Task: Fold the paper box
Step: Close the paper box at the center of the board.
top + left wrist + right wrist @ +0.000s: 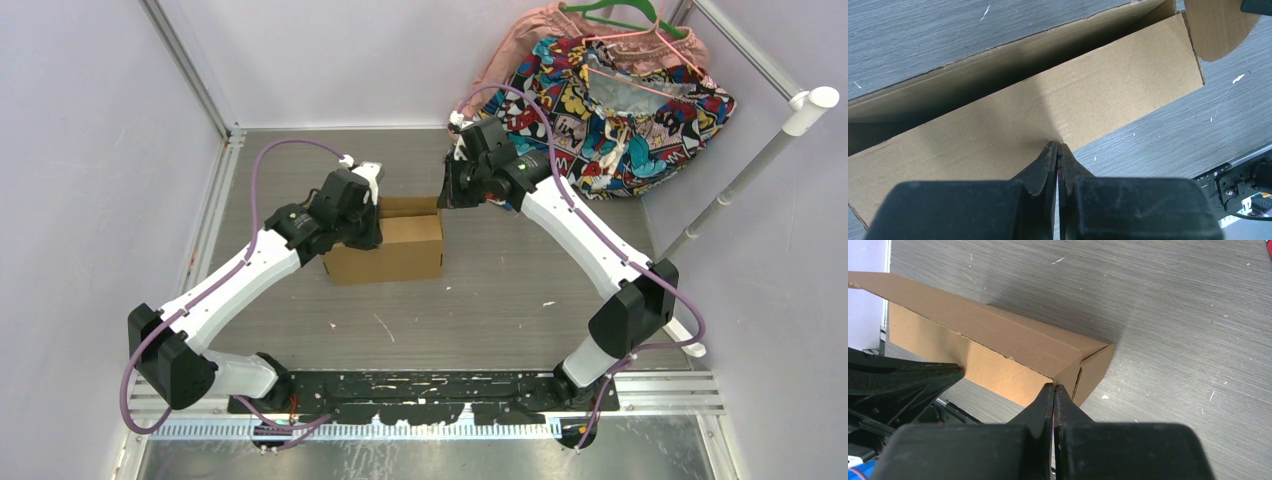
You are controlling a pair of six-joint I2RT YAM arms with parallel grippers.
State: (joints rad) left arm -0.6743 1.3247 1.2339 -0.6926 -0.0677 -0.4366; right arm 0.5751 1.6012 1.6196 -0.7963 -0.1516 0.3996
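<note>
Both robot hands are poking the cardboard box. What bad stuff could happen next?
1. The left gripper and right gripper are shut, with their tips at the paper box. Such narrow tips might dent it or slip off.
2. The box sits loose on the table, so an uneven push could slide or turn it.
3. The rounded flap sticks out untucked and might get creased.

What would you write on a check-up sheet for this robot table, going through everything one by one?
Surface: grey table, scuffed, with small white specks.
Job's things: paper box, brown, partly folded, top open.
Clutter: comic-print cloth, pink cloth and green hanger in the far right corner.
Grippers: left gripper shut, tips against the box's long side; right gripper shut, tips at a box corner.
Cables: purple cables along both arms.
Surroundings: pale walls; white pole at right.
</note>
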